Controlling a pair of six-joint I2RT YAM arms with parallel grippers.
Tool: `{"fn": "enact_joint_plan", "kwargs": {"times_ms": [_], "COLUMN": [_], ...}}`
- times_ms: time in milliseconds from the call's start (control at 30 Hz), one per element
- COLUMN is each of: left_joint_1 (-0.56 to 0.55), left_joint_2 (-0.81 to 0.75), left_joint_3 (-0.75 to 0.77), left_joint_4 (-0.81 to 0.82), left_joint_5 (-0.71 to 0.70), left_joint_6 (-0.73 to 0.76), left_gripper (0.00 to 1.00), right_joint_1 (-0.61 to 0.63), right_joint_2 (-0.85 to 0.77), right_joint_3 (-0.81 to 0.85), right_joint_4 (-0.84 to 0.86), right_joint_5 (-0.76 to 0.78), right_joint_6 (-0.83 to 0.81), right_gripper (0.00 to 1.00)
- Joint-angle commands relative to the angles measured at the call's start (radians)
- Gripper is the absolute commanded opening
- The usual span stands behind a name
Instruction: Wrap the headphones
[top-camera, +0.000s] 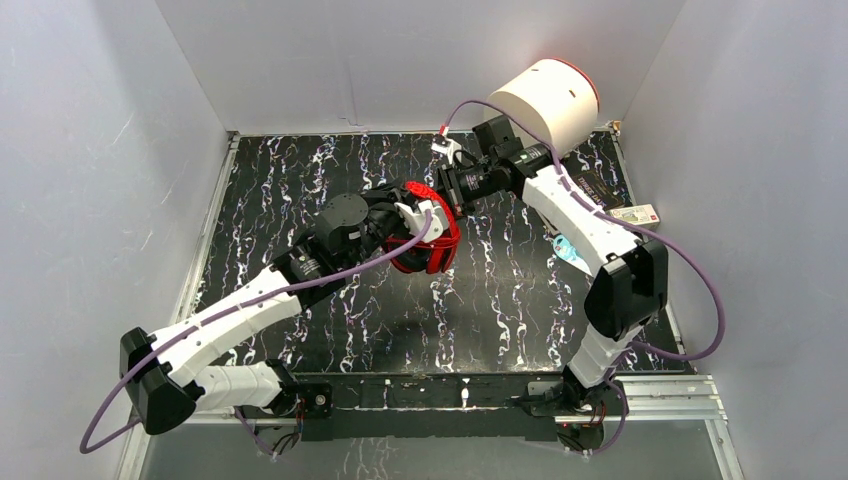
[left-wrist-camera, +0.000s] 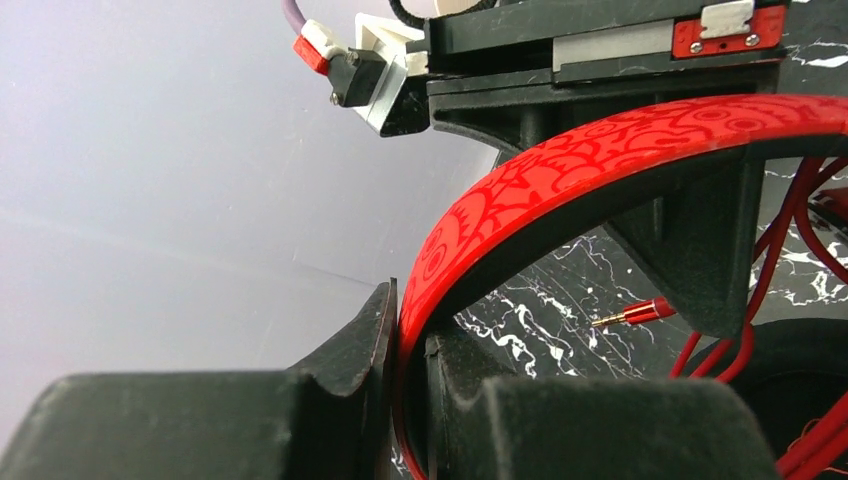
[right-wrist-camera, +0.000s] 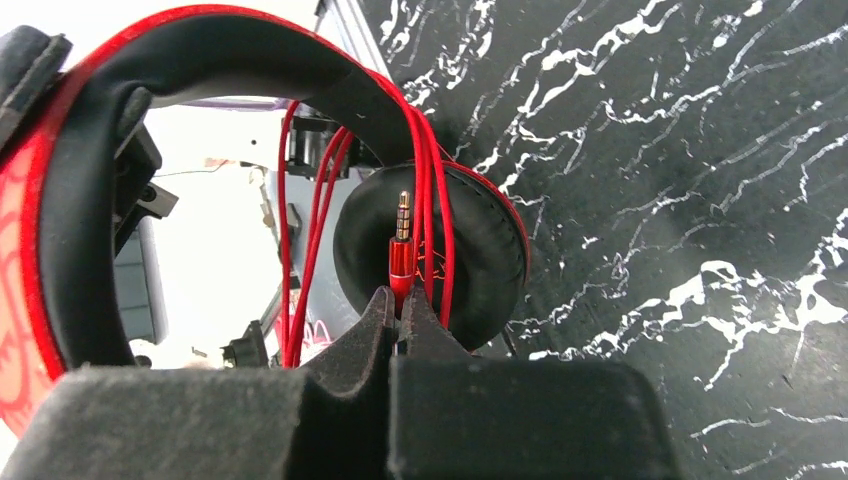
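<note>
Left wrist shows left gripper (left-wrist-camera: 408, 345) clamped on the glossy patterned band of the headphones (left-wrist-camera: 600, 150); right gripper (right-wrist-camera: 400, 312) pinches their metallic plug (right-wrist-camera: 401, 255) (gold-tipped).

Over tabletop (top-camera: 500, 320) centre: headphones (top-camera: 432, 245), between my left tool (left-wrist-camera: 405, 348) and my right tool (right-wrist-camera: 400, 302); cylinder (top-camera: 545, 100) behind them, far right.
</note>
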Motion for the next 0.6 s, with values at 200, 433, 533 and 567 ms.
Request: {"fn": "enact_joint_plan", "kwargs": {"times_ms": [200, 433, 533, 567], "left_joint_1": [0.007, 0.006, 0.007, 0.007], "left_joint_2": [-0.006, 0.006, 0.012, 0.011], "left_joint_3": [-0.063, -0.073, -0.084, -0.089], "left_joint_4": [0.189, 0.184, 0.191, 0.191], "left_joint_5": [-0.080, -0.061, -0.053, -0.052], "left_joint_6": [0.058, 0.054, 0.041, 0.037], "left_gripper": [0.00, 0.00, 0.00, 0.00], "right_joint_1": [0.034, 0.106, 0.148, 0.151], "right_joint_2": [-0.042, -0.050, -0.038, -0.040], "right_joint_3": [0.088, 0.073, 0.083, 0.082], "right_joint_4": [-0.185, -0.217, -0.206, -0.199], "right_joint_5": [0.002, 0.094, 0.123, 0.136], "right_joint_6": [-0.132, -0.198, -0.199, -0.203], "right_gripper": [0.04, 0.07, 0.07, 0.08]}}
